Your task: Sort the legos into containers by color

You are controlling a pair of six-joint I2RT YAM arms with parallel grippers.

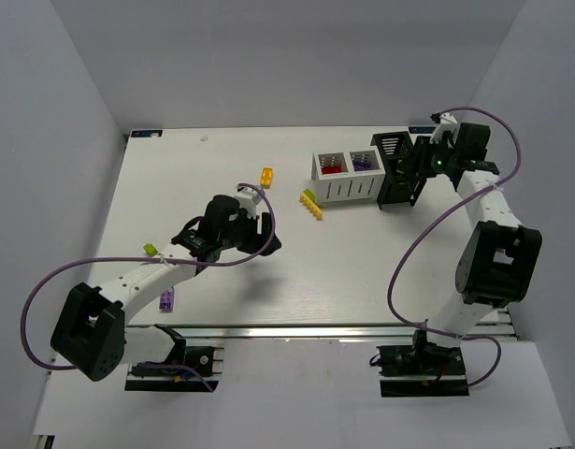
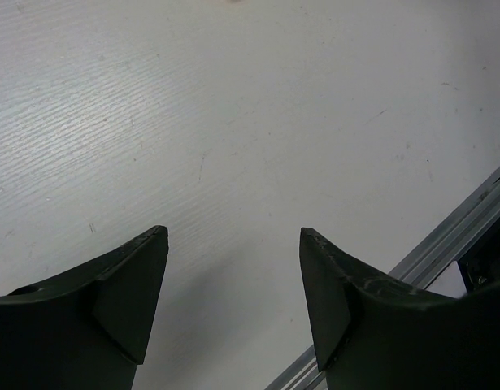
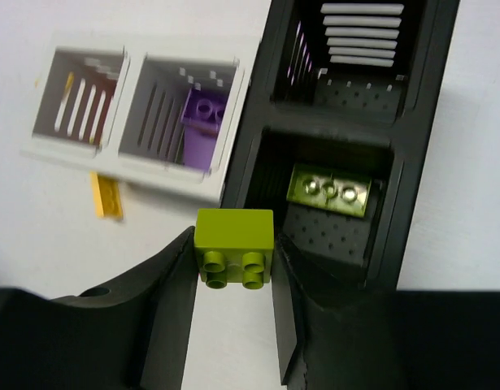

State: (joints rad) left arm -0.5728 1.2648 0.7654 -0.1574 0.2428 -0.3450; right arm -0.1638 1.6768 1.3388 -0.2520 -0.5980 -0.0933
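Nearest you, by the left arm's base, a loose purple brick (image 1: pixel 165 300) lies flat on the matte white table (image 1: pixel 343 271), its long axis running near to far. A loose lime brick (image 1: pixel 150 250) sits a little beyond it, close beside the arm's white forearm. Your left gripper (image 2: pixel 233 236) hangs over bare tabletop, its dull black wedge fingers spread wide with nothing between them. A ribbed aluminium rail (image 2: pixel 445 244) cuts the corner of that wrist view.

Further out, a long yellow brick (image 1: pixel 311 204) lies on a diagonal, its far end pointing left. A stubby orange brick (image 1: pixel 266 176) rests to its left, apart from it. The white box (image 1: pixel 346 190) has slatted walls and two square cells, with a red brick (image 1: pixel 332 166) in the left cell and a second purple brick (image 3: pixel 205 114) in the right.

The black slatted bin (image 3: pixel 412 146) stands just beside the box's right side. Your right gripper (image 3: pixel 233 241) pinches a glossy held lime brick (image 3: pixel 235 227) by two opposite sides, studs facing the wrist camera, at the bin's near wall. On the perforated floor inside, a binned lime brick (image 3: pixel 329 191) lies across the cell, slightly tilted.
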